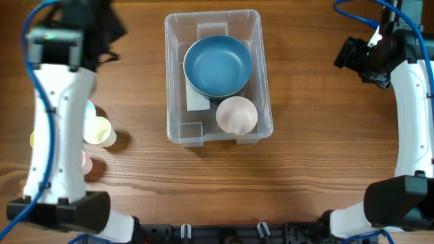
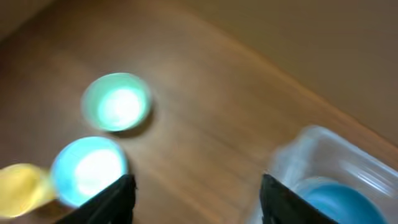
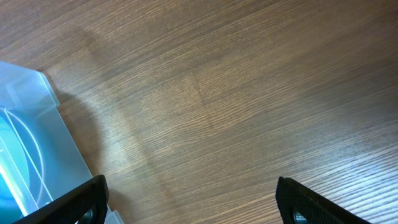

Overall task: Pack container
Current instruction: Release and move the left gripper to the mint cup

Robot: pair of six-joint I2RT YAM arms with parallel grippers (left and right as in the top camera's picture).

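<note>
The clear plastic container (image 1: 211, 15) stands at the table's middle. Inside it lie a blue bowl (image 1: 217, 64) and a pale pink cup (image 1: 237, 115). My left gripper (image 1: 110, 32) is at the far left, apart from the container, open and empty. In the blurred left wrist view its fingers (image 2: 196, 199) hang over bare wood, with the container (image 2: 329, 155) and blue bowl (image 2: 339, 199) to the right. My right gripper (image 1: 347, 54) is right of the container, open and empty (image 3: 193, 205). The container's corner (image 3: 31, 124) shows at the left of the right wrist view.
Small cups stand at the left, partly under my left arm: a yellow one (image 1: 98, 131), a light blue one (image 1: 90, 108) and a pink one (image 1: 87, 161). The left wrist view shows a green cup (image 2: 116, 102), a blue cup (image 2: 90, 169) and a yellow one (image 2: 18, 186).
</note>
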